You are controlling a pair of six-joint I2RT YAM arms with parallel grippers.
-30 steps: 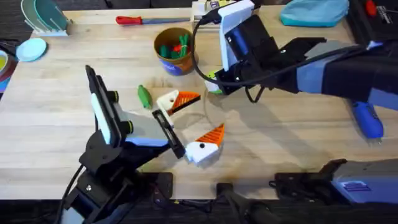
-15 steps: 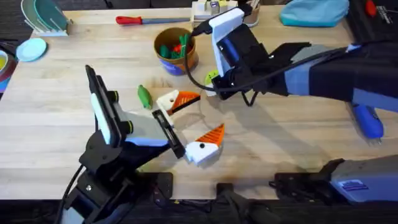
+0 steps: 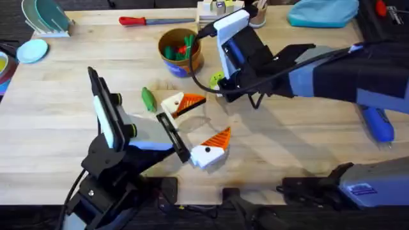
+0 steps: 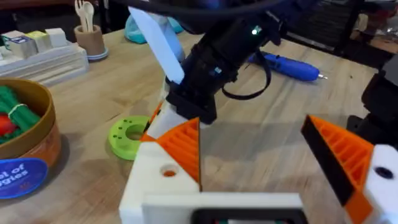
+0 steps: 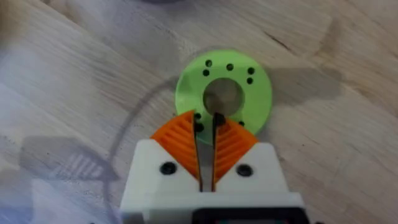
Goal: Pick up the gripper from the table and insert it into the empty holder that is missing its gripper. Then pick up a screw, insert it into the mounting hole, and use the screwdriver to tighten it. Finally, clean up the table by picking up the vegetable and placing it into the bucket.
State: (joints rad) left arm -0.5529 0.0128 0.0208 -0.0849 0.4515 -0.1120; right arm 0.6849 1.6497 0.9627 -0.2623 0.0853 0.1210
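Observation:
My left gripper [image 3: 197,126] rests open on the table. Both its white finger blocks carry orange wedges. One finger [image 4: 165,171] has a mounting hole with no screw head, the other finger [image 4: 373,177] has a black screw. A loose gripper and an empty holder are out of view. My right gripper [image 5: 206,124] hangs shut over the rim of a green ring disc [image 5: 224,93]; I cannot tell whether a screw sits between its pads. The green vegetable [image 3: 148,99] lies beside the left gripper. The bucket [image 3: 180,52] stands behind it. The blue screwdriver [image 3: 378,124] lies far right.
A red-handled hand screwdriver [image 3: 144,20], a white box [image 3: 214,9] and a cup of utensils [image 3: 257,15] line the back edge. A blue cloth [image 3: 323,13] sits at the back right. Bare wood lies between the grippers and the blue screwdriver.
My right arm has shifted left and a little toward the front, uncovering more of the green disc. The left arm has not moved.

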